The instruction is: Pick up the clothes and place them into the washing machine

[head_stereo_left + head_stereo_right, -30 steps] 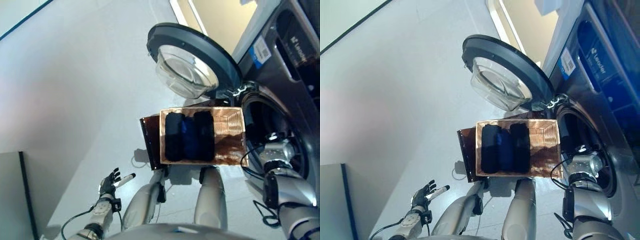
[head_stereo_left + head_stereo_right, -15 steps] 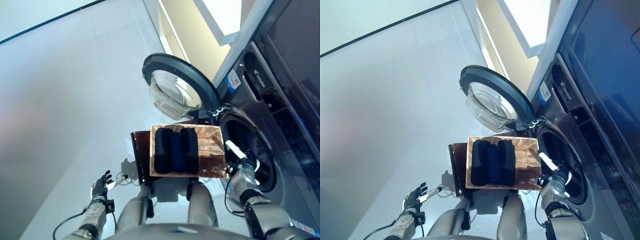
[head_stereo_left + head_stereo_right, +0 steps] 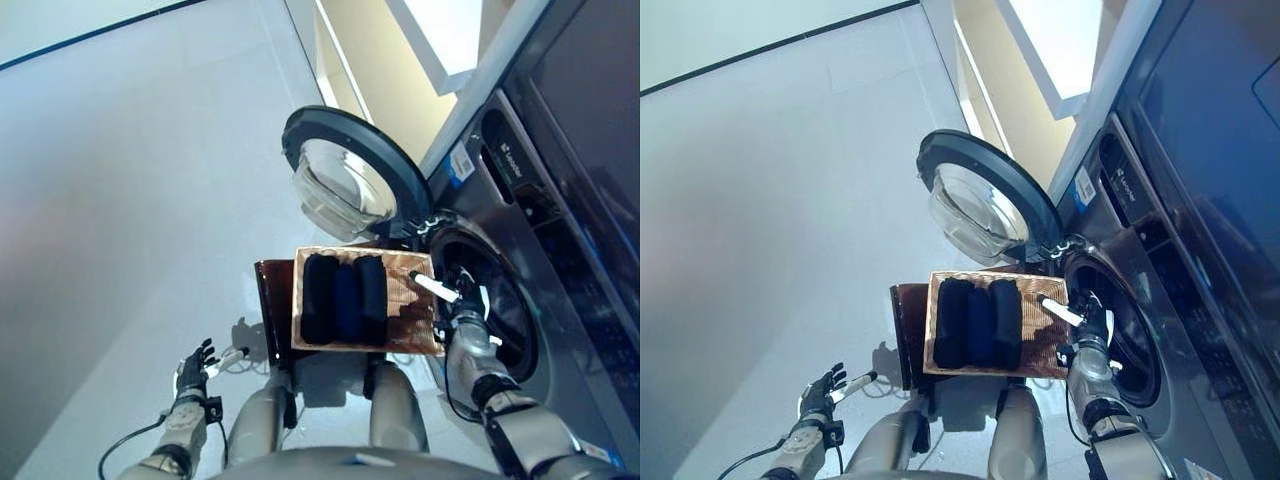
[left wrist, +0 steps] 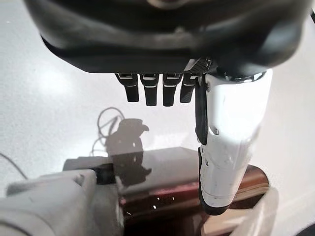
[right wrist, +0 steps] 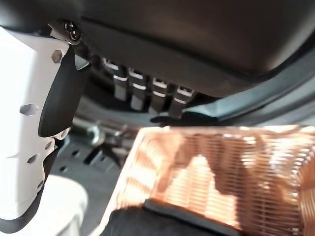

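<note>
1. Right hand (image 3: 456,303) hangs at the basket's (image 3: 412,298) washer-side edge, between the basket and the washer's (image 3: 520,200) round drum mouth (image 3: 500,305).
2. Its fingers (image 5: 135,87) are straight and apart from the white-covered thumb (image 5: 29,128); they hold nothing. In the right wrist view the woven copper-coloured basket wall shows just past them, not touched as far as can be seen.
3. Clothes (image 3: 342,297), dark rolled bundles, black at the sides and dark blue in the middle, lie side by side in the basket, filling the half farther from the washer. The half nearer the washer is bare weave.
4. Whether any garment is already inside the drum cannot be told; the drum looks dark from both head views.
5. Door (image 3: 350,175) of the washer is swung wide open, its glass bowl facing out, just beyond the basket's far edge.
6. A dark brown stand is under the basket, jutting out on the side away from the washer.
7. Left hand (image 3: 192,369) hangs low over the pale floor (image 3: 130,180), well apart from the basket on the side away from the washer. Its fingers (image 4: 147,88) are relaxed and empty, with the white-covered thumb (image 4: 231,137) out to one side.
</note>
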`<state>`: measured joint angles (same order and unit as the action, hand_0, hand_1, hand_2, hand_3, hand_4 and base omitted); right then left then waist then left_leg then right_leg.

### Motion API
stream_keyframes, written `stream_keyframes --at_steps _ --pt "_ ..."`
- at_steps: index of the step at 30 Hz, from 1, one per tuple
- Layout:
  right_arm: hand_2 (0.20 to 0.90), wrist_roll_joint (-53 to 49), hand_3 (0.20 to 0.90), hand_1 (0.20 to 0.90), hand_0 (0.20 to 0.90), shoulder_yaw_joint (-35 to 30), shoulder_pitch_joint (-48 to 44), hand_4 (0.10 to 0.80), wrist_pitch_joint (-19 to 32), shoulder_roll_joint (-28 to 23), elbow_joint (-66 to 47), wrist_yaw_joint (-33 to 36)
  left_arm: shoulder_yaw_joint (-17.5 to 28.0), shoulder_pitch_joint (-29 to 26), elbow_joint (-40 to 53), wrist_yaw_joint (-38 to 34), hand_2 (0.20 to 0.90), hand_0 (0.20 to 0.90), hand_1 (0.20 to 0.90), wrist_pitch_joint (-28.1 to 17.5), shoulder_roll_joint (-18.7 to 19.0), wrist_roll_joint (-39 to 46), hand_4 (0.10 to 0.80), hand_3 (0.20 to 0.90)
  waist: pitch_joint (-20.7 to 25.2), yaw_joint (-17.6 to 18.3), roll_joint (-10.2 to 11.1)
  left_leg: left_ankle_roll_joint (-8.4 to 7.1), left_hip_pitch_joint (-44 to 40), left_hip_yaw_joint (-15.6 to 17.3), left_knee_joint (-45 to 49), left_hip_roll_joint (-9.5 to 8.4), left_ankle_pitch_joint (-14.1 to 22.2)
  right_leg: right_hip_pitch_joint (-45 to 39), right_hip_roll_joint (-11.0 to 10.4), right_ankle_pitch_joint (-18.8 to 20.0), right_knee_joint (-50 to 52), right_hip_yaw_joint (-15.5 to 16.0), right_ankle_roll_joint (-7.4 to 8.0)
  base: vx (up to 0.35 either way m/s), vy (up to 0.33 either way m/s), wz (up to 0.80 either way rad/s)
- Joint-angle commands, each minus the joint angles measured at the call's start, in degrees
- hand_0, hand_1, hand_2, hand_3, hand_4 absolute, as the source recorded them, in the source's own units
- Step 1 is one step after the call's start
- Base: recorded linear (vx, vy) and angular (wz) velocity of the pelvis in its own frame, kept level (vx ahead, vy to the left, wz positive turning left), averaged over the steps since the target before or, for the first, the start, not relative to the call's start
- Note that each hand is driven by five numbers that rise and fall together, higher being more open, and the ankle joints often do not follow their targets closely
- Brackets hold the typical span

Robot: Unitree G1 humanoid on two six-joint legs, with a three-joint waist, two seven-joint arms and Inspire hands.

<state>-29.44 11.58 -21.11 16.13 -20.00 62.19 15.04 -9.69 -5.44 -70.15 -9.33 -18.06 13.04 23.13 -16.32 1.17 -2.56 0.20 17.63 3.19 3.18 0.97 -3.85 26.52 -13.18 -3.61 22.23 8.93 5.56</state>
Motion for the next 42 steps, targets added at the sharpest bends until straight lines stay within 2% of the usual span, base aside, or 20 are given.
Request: stream_keyframes --at_steps 1,19,25,42 --pt "0.9 1.88 0.9 0.9 0.9 0.42 -2.58 0.8 1.82 -2.42 -3.09 0.98 2.8 -0.61 -0.17 -2.0 0.9 0.9 0.9 -2.49 4.71 -0.59 0.8 0.9 -2.5 -0.07 1.98 -4.02 0.06 -0.33 10.25 0.16 7.22 -5.44 -2.91 9.59 -10.68 -1.74 2.33 -0.019 0.007 0.09" --pt "0.9 7.13 0.9 0.9 0.9 2.77 -8.95 0.8 -1.97 1.66 10.02 3.02 0.53 -3.13 0.27 -3.02 0.9 0.9 0.9 -2.99 3.25 0.38 0.8 0.9 -3.81 -3.29 -0.41 -2.83 5.3 -2.18 14.08 -1.43 7.9 -3.24 -4.6 8.85 -8.8 -0.09 2.13 -0.005 0.011 0.13" --pt "0.9 10.79 0.9 0.9 0.9 4.74 -12.97 0.8 -3.38 1.7 11.95 5.2 -0.91 -4.01 1.12 -3.86 0.9 0.9 0.9 -3.03 3.05 0.82 0.8 0.9 -4.94 -4.22 -0.46 -2.57 6.75 -2.21 14.75 -1.52 8.06 -2.43 -4.63 8.86 -8.54 0.12 1.96 -0.011 0.007 0.11" --pt "0.9 15.05 0.9 0.9 0.9 4.56 -19.89 0.8 -8.18 1.93 20.88 10.17 -3.2 -4.15 4.97 -5.01 0.9 0.9 0.9 -2.5 3.87 2.15 0.8 0.9 -7.33 -5.78 -1.53 -1.85 12.14 -2.41 18.97 -1.81 9.1 2.28 -4.71 7.34 -4.41 -0.24 1.17 -0.01 0.004 0.05"
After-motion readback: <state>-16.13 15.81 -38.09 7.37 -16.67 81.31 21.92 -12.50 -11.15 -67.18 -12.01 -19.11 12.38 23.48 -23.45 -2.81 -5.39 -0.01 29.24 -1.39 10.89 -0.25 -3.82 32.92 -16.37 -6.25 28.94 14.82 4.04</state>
